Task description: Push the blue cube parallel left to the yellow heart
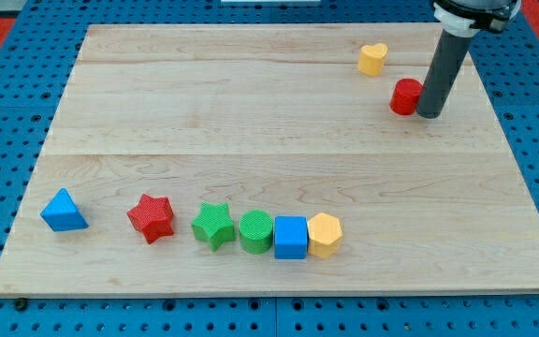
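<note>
Pale wooden board (251, 112), smooth blue cube (290, 237) touching yellow hexagon (325, 234), yellow heart (372, 59), my tip (429, 114) beside red cylinder (404, 96), no hand.

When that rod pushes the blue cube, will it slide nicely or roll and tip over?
The blue cube probably slides rather than rolls: it sits on a flat face and looks squat. It touches the green cylinder and yellow hexagon, so they may get dragged along. My tip is far off, beside the red block.
</note>
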Controlling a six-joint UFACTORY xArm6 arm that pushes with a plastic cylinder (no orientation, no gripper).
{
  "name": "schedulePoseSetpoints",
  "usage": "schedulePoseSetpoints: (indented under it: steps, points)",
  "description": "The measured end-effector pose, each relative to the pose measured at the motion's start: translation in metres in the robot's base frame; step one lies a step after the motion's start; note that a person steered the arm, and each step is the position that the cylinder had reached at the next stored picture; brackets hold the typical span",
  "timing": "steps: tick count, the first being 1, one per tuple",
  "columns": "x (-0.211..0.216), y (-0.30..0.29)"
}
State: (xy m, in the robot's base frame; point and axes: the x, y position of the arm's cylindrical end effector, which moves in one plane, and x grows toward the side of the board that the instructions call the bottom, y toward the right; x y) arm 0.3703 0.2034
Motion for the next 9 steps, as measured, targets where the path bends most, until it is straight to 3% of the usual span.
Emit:
schedulePoseSetpoints:
  steps: [4, 6, 9]
  points:
    - [-0.06, 0.032]
    - [-0.059, 0.032]
    - [0.246, -0.005]
